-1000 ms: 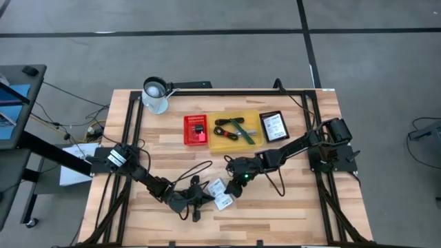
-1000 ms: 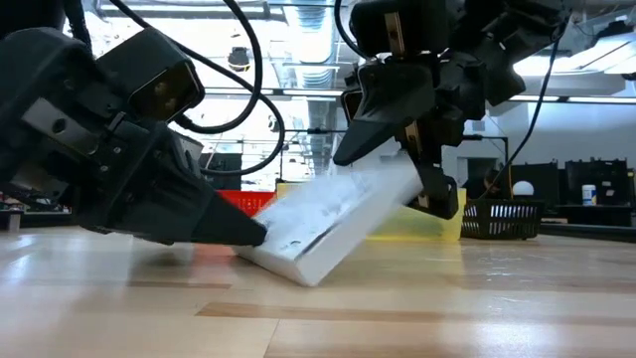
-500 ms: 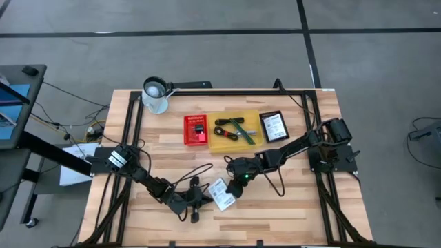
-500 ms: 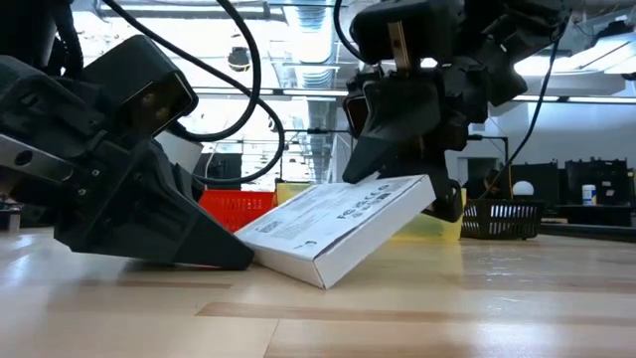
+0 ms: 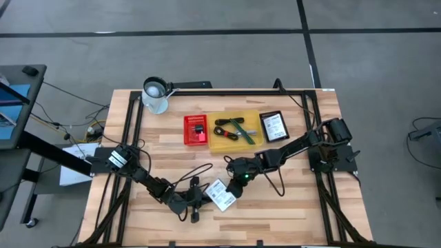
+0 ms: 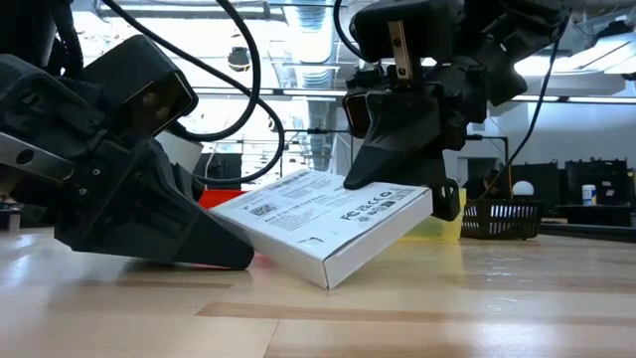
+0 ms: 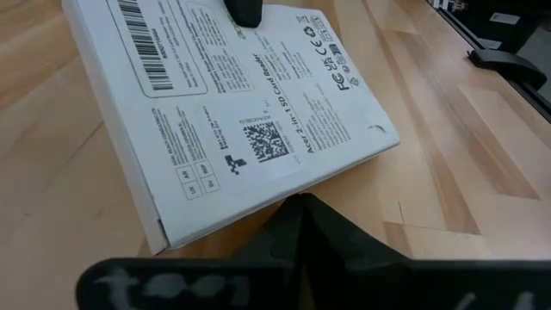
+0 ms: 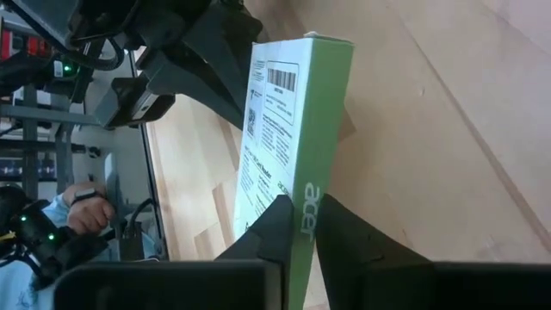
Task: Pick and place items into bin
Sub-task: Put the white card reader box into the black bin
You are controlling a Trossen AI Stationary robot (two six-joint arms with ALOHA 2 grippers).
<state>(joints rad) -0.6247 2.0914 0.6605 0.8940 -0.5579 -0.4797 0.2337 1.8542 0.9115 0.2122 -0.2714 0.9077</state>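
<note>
Gripper of the left arm (image 5: 195, 200), low on the worktop (image 5: 303, 207) near its front edge, rests its tip just beside the lower edge of a flat white printed box (image 5: 221, 195); its fingers are closed. A second ago that tip pressed against the box; half a second ago it had drawn back slightly, and it sits there now. At the centre, the box is clamped along one edge by the right gripper (image 6: 397, 189), whose two dark fingers pinch its green side in the right wrist view. The box is still slanted, printed face up, one corner resting on the wood in the low view. That suggests the right arm does not yet carry the box's whole weight. Farther back on the worktop, from left to right, stand a white mug (image 5: 156, 96), a red bin (image 5: 196, 130), a yellow tray (image 5: 235, 131) holding a coiled black cable (image 5: 226, 129) and a green stick (image 5: 242, 130), and a dark flat packet (image 5: 273, 126).
</note>
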